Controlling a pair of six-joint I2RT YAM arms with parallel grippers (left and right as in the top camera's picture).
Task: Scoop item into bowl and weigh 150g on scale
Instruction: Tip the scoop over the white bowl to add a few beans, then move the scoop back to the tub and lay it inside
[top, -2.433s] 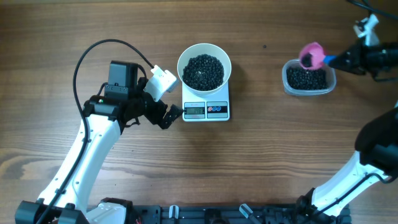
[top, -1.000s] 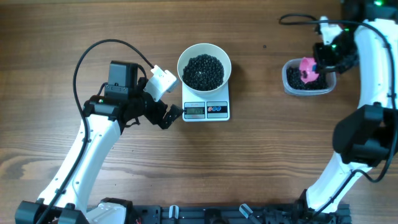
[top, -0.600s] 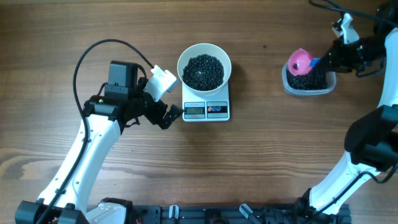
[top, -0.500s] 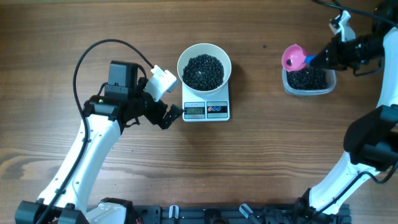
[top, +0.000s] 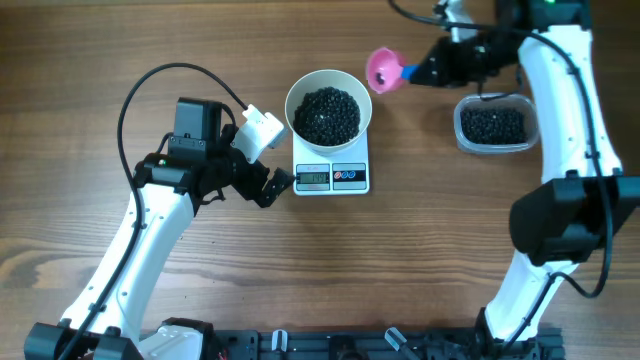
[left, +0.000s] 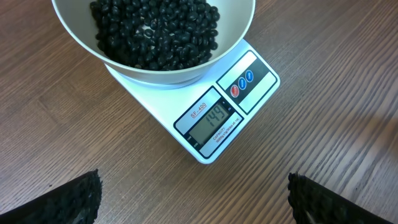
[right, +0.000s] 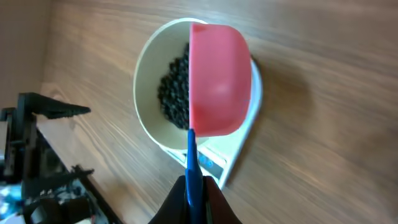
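Note:
The white bowl (top: 328, 108) holds a heap of small black beans (top: 326, 114) and stands on the white scale (top: 332, 172). In the left wrist view the scale (left: 217, 118) shows 149 on its display. My left gripper (top: 272, 186) is held open above the table just left of the scale, with nothing between its fingers (left: 74, 202). My right gripper (top: 432, 68) is shut on the blue handle of a pink scoop (top: 382, 69). The scoop hangs just right of the bowl's rim. In the right wrist view the scoop (right: 214, 81) overlaps the bowl (right: 149, 74); its contents do not show.
A clear plastic tub (top: 494, 125) with more black beans sits at the right, below the right arm. A black cable loops over the table behind the left arm (top: 150, 230).
My right arm has lifted the pink scoop out of the tub and carried it left, up to the bowl's right rim. The left arm, bowl and scale have not moved.

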